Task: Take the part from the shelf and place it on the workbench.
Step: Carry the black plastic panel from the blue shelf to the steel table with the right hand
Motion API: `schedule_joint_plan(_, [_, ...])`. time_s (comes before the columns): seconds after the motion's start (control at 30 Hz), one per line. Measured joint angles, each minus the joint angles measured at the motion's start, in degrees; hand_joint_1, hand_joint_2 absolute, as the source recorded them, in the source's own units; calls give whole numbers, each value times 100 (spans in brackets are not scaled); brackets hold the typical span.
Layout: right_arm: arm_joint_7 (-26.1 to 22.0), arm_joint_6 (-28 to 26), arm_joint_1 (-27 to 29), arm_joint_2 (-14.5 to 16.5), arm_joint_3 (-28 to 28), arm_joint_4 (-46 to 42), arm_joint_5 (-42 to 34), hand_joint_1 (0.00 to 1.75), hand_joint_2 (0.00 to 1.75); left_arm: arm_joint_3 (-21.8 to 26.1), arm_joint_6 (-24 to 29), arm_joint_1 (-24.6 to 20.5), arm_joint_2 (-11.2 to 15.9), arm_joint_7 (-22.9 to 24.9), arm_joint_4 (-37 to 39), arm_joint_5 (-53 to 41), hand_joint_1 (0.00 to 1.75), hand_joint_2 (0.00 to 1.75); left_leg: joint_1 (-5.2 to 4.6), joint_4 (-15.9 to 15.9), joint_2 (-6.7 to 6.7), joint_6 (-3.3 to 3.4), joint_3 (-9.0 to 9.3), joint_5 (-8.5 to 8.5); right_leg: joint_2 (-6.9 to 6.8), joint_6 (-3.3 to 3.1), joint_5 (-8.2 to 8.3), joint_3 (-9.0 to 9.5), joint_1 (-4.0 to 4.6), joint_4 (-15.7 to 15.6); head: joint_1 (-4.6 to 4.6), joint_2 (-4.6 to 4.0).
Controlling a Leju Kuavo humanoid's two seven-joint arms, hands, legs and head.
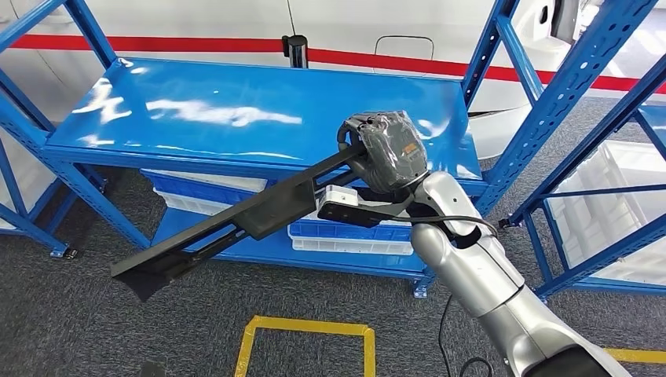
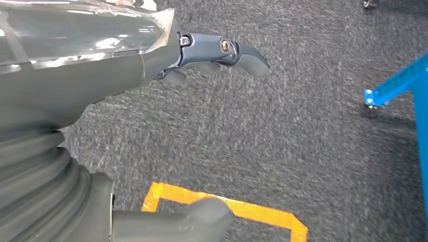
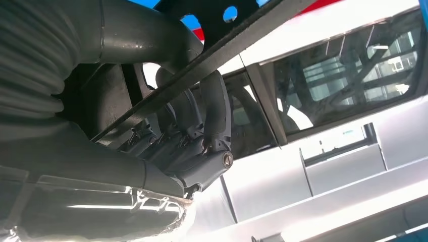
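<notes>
The part [image 1: 236,224] is a long black flat piece, widening toward its lower left end. My right hand [image 1: 382,149] grips its upper right end and holds it in the air in front of the blue shelf [image 1: 236,102], slanting down to the left over the carpet. In the right wrist view the dark fingers [image 3: 214,108] wrap around the part's thin black edge [image 3: 222,48]. My left hand [image 2: 202,60] hangs over the grey carpet with its fingers apart and nothing in it.
The blue shelf's top board is bare and glossy; white and blue bins [image 1: 345,236] sit on its lower level. A second blue rack [image 1: 605,181] with white crates stands at the right. Yellow floor tape [image 1: 306,330] marks a square on the carpet.
</notes>
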Motion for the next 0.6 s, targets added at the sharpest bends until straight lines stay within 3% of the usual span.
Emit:
schedule_joint_plan(0.03, [0, 5, 4, -1, 1, 0, 1, 152, 175, 0, 0, 1, 0, 0, 0, 0, 0, 175, -8, 3, 1, 7, -71, 52, 0, 5, -145, -88, -1, 338, -1, 0])
schedule_joint_plan(0.07, [0, 10, 8, -3, 1, 0, 2, 152, 175, 0, 0, 1, -2, 0, 0, 1, 0, 175, -14, 6, 1, 6, -143, 105, 0, 34, -182, -92, -1, 505, -1, 0])
schedule_joint_plan(0.1, [0, 13, 9, -4, 2, 0, 2, 152, 175, -1, 0, 2, -4, 0, 0, 1, 0, 175, -17, 9, 0, -2, -214, 161, 0, 76, -114, 21, 0, 447, 0, 0])
schedule_joint_plan(0.17, [0, 13, 5, -2, 1, 0, 3, 152, 175, -1, 0, 2, -8, 0, -1, 2, 0, 175, -19, 15, -3, -34, -327, 261, -1, 131, 129, 518, 3, -218, -1, 0])
schedule_joint_plan(0.23, [0, 11, -5, 10, -1, -1, 6, 152, 175, -1, -1, 1, -10, -1, -1, 2, 0, 175, -34, 19, -7, -90, -400, 355, -1, 95, 198, 1018, 35, -993, -8, 0])
schedule_joint_plan(0.3, [0, 12, -14, 22, -5, -1, 10, 152, 175, -1, -2, 0, -10, -2, -1, 2, 0, 175, -45, 7, -7, -154, -430, 454, 4, 26, 182, 1141, 80, -1293, -17, 0])
schedule_joint_plan(0.37, [0, 15, -20, 28, -5, 2, 10, 152, 175, 0, -2, 5, -5, -2, -1, 3, 0, 175, -35, 5, -22, -215, -464, 485, -1, -51, 269, 1059, 33, -1296, -21, 0])
schedule_joint_plan(0.4, [0, 17, -24, 34, -3, 3, 9, 152, 175, -2, -2, 8, -4, -3, 0, 3, 0, 175, -24, 79, -31, -247, -510, 361, -10, -109, 328, 1023, 3, -1299, -31, 0])
schedule_joint_plan(0.43, [0, 20, -28, 44, -2, 4, 10, 152, 175, -3, -2, 11, -2, -3, 0, 4, 0, 175, -12, 267, -40, -282, -582, 125, -19, -161, 400, 973, -31, -1305, -39, 0])
schedule_joint_plan(0.5, [0, 24, -30, 62, 0, 5, 10, 152, 175, -5, -2, 13, 3, -4, 0, 6, 0, 175, 8, 972, -43, -350, -770, -485, -27, -220, 535, 828, -34, -1297, -58, 0])
schedule_joint_plan(0.53, [0, 26, -28, 67, 2, 5, 11, 152, 175, -5, -2, 13, 7, -4, 0, 7, 0, 175, 14, 1352, -43, -379, -842, -676, -28, -217, 597, 751, -32, -1292, -60, 0])
schedule_joint_plan(0.57, [0, 28, -25, 68, 6, 6, 11, 152, 175, -5, -2, 13, 9, -4, 0, 7, 0, 175, 26, 1611, -43, -400, -855, -726, -28, -206, 652, 676, -33, -1286, -61, 0])
schedule_joint_plan(0.6, [0, 29, -23, 68, 10, 7, 11, 152, 175, -5, -2, 13, 10, -4, 0, 7, 0, 175, 42, 1682, -41, -416, -782, -660, -27, -189, 701, 606, -35, -1277, -61, 0])
